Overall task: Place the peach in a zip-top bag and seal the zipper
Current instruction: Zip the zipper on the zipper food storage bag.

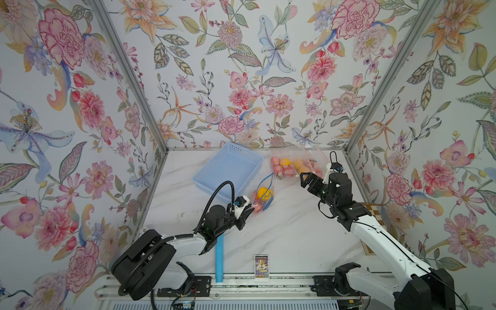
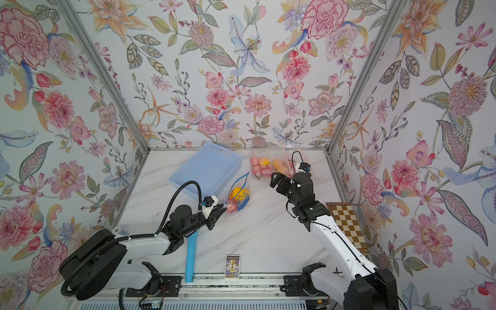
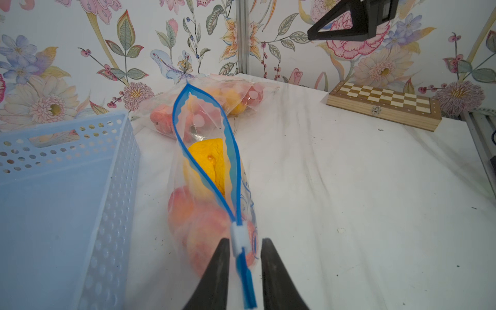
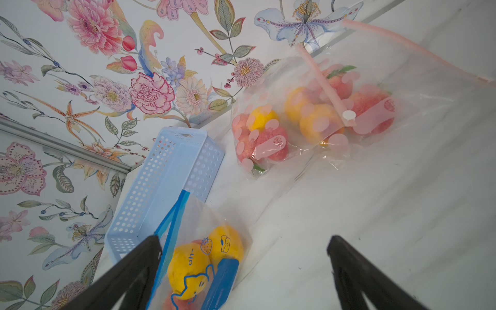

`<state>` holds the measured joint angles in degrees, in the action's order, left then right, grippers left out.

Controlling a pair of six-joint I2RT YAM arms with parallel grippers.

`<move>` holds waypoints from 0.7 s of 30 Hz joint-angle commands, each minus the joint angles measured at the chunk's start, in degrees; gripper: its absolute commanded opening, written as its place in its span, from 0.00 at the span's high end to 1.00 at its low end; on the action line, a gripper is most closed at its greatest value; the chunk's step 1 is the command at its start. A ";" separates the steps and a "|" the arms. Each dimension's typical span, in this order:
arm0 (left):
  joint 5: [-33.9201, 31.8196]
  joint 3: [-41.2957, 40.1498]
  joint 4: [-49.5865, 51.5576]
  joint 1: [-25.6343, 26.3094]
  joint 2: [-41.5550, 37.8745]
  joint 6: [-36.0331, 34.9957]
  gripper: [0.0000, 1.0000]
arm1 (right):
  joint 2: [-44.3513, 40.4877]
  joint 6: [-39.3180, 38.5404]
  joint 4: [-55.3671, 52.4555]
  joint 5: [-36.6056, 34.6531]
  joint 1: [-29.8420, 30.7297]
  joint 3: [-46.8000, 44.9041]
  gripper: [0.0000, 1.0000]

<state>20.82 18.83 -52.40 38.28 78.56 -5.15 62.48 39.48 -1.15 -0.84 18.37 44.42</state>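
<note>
While the left claw (image 3: 243,241) straddles the blue zipper strip at the white slider (image 3: 237,239), its jaws stand only narrowly apart. A gap shows beside the slider, so nothing is pinched yet. The right claw (image 4: 244,239) is spread wide and empty, raised above the table (image 3: 349,188) near a second bag with a pink zipper (image 4: 308,115).

The peach (image 3: 193,214) already lies inside the zip-top bag (image 3: 241,193), below a yellow fruit (image 3: 209,161). The bag rests on the table just beside the blue basket (image 3: 118,188), and its mouth gapes open along the blue track (image 3: 177,118).

Judged step: sealing, at the point of taking hold of the slider.

Next move:
1. Close the left claw fully on the slider.
2. Draw the slider along the track to the far end.
3. Anchor the bag, probably with the right claw, because the light film is likely to drag.
</note>
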 commanded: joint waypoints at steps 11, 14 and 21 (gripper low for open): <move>-0.39 1.96 5.31 0.48 -1.17 -7.28 0.75 | 1.89 -2.47 4.29 0.15 0.94 0.05 0.01; -1.33 2.15 6.22 0.43 -0.92 -8.12 0.76 | 2.49 -2.99 3.94 0.15 1.45 0.75 0.01; -2.17 3.39 5.43 0.42 0.53 -8.57 0.90 | 4.09 -5.26 1.86 -0.13 2.85 2.95 0.01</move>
<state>19.92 20.38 -46.70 38.28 78.48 -12.34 65.93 36.51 1.48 -0.86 20.62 45.21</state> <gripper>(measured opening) 0.113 0.989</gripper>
